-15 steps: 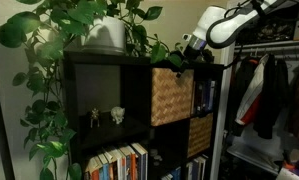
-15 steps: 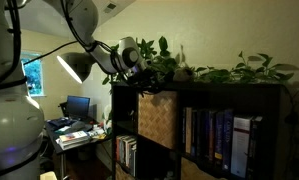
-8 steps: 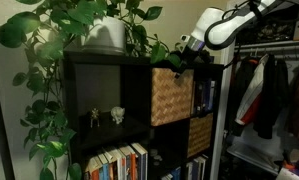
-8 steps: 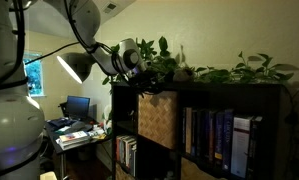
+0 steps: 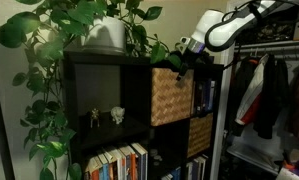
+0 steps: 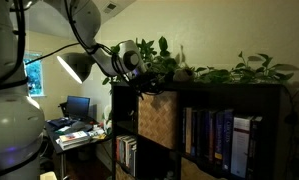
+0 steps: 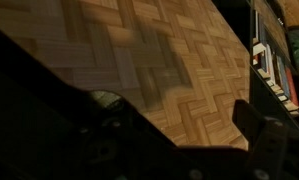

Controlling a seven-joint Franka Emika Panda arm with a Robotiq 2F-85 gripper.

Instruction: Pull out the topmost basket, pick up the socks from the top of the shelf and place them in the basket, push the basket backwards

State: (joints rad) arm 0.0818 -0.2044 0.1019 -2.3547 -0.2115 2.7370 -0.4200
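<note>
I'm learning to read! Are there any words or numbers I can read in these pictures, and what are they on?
No text can be read.
The book spines on the shelf: too small and blurred.
The computer screen: too blurred.

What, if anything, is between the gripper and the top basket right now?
Nothing visible. In both exterior views the gripper sits right at the top front edge of the basket, and the wrist view is filled by its woven face. Plant leaves hang close beside the gripper, not between them.
</note>
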